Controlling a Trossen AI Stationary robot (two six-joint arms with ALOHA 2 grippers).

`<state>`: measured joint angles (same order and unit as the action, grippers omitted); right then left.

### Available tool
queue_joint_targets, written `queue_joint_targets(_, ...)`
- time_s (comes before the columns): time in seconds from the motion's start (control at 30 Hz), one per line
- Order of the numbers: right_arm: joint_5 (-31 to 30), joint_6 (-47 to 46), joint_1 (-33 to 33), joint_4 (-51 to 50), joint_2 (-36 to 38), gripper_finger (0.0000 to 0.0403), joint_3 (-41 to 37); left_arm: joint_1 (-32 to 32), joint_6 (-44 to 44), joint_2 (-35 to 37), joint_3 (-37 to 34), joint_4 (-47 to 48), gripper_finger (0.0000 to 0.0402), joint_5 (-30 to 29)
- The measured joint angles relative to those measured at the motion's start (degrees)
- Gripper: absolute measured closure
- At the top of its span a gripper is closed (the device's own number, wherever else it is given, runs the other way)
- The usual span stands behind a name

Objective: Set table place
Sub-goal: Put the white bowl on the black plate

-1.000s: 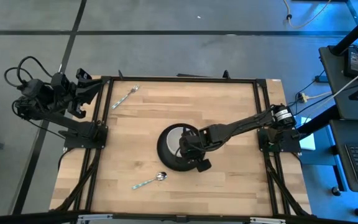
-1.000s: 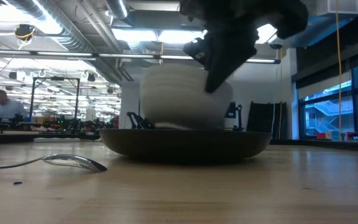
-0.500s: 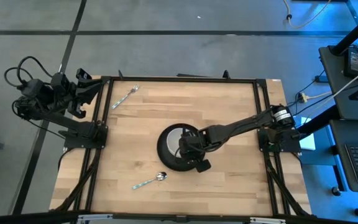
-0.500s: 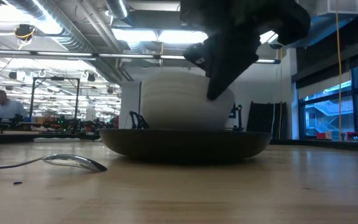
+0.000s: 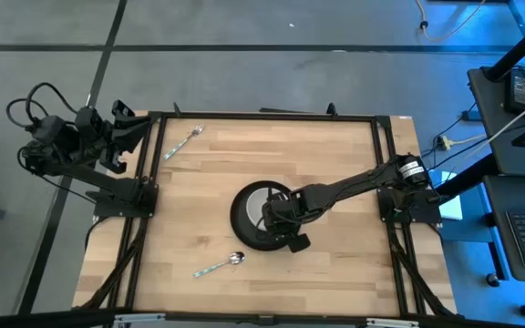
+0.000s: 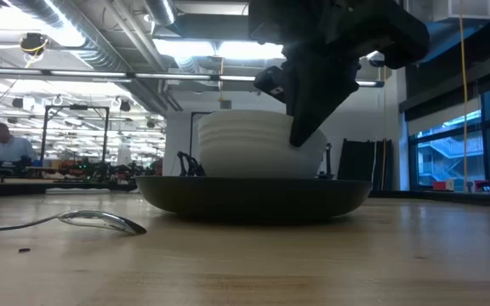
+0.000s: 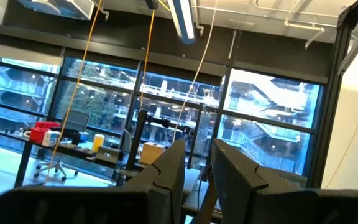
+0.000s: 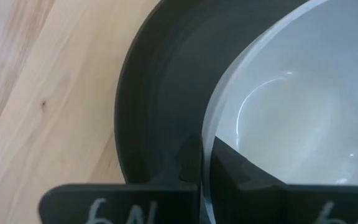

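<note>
Table (image 5: 335,155): pale wood planks in a thin black frame, filling the middle of the high view and carrying every item below. Right gripper (image 5: 276,217): reached in from the table's right edge to just right of the table's centre, fingers pinching the rim of a white bowl (image 5: 264,202); in the right wrist view one finger lies inside the bowl (image 8: 291,118) and the other outside its wall, and in the low view the dark gripper (image 6: 313,119) comes down onto the bowl's (image 6: 258,144) right side. Black plate (image 5: 242,221): round, shallow, flat on the table near its centre, directly under the bowl; the bowl appears to sit in it, though the plate's (image 6: 253,197) raised rim hides the bowl's base in the low view. Spoon (image 5: 219,266): lying flat near the front edge, apart from the plate on its front-left, bowl end toward the plate; seen in the low view (image 6: 92,221) left of the plate. Fork (image 5: 181,143): lying diagonally at the far-left corner, well apart from the plate. Left gripper (image 5: 121,128): off the table beyond its far-left corner, raised and facing the room's windows, its fingers (image 7: 169,177) a narrow gap apart and empty. Background: a person seated at the far left of the low view.
</note>
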<state>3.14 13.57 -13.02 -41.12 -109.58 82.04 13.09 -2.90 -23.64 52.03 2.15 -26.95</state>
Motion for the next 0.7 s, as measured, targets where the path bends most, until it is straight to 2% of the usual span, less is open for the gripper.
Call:
queue_joint_targets(0.4,0.1,-4.7,0.0,1.2,0.0,0.035,0.0,0.0,0.0,0.0,0.0,0.0,0.0328,0.0)
queue_joint_targets(0.7,0.1,-8.7,0.0,1.5,0.0,0.0346,0.0,0.0,0.0,0.0,0.0,0.0,0.0328,0.0)
